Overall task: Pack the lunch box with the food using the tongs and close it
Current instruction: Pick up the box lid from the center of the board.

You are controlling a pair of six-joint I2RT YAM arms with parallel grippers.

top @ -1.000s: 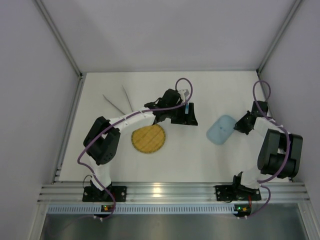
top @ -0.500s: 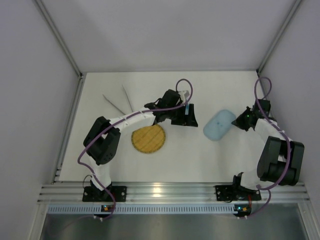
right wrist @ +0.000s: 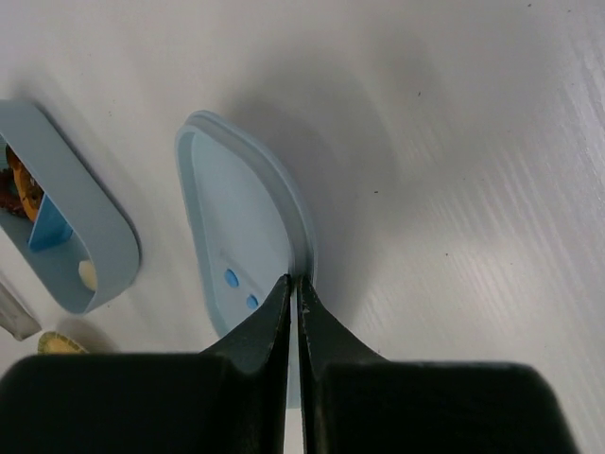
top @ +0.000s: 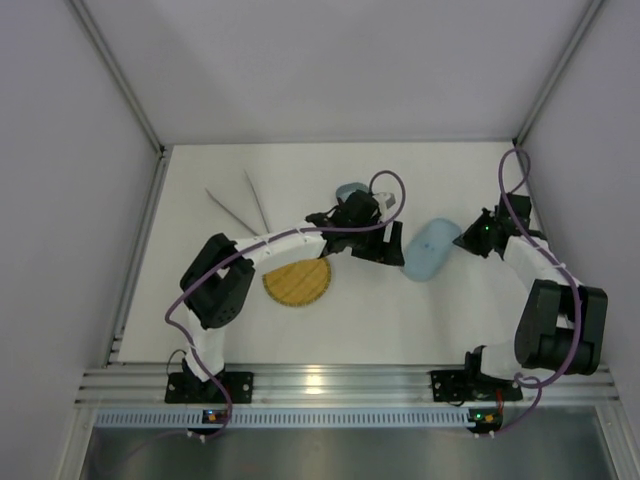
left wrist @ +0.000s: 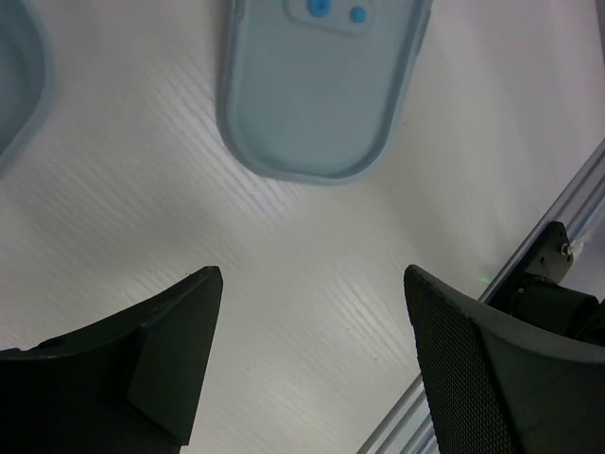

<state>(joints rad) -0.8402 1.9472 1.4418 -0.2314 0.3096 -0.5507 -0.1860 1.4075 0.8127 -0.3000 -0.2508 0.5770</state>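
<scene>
From above: tongs (top: 228, 208) on the white table (top: 300, 170) at the far left, their near end right at the left arm. Yellow plate (top: 297, 285) nearer the front, partly under the left arm. Lunch box (top: 349, 190) just behind the left gripper (top: 385, 248), mostly hidden by it. Lid (top: 428, 252) off the box, on the right of that gripper and near it, met at its right end by the right gripper (top: 465, 237).

From the left wrist: left gripper (left wrist: 312, 274) released, fingers (left wrist: 151, 359) spread wide, only bare table between them. Beyond the tips, the lid (left wrist: 312, 104), pale blue, with two blue spots near its middle. Curved blue edge of the lunch box (left wrist: 19, 85) in the top left corner, apart from the lid.

From the right wrist: right gripper (right wrist: 295, 282) clenched, fingers (right wrist: 265, 331) pressed together on the near rim of the lid (right wrist: 241, 227). The lid is tipped up. Lunch box (right wrist: 104, 241) to the left of the lid, open and not touching it, with a divider (right wrist: 47, 232) across the inside. Brown food (right wrist: 17, 189) beyond the divider, a whitish piece (right wrist: 87, 274) on the near side of it. Rim of the plate (right wrist: 59, 342) showing at the bottom left, just past the box.
</scene>
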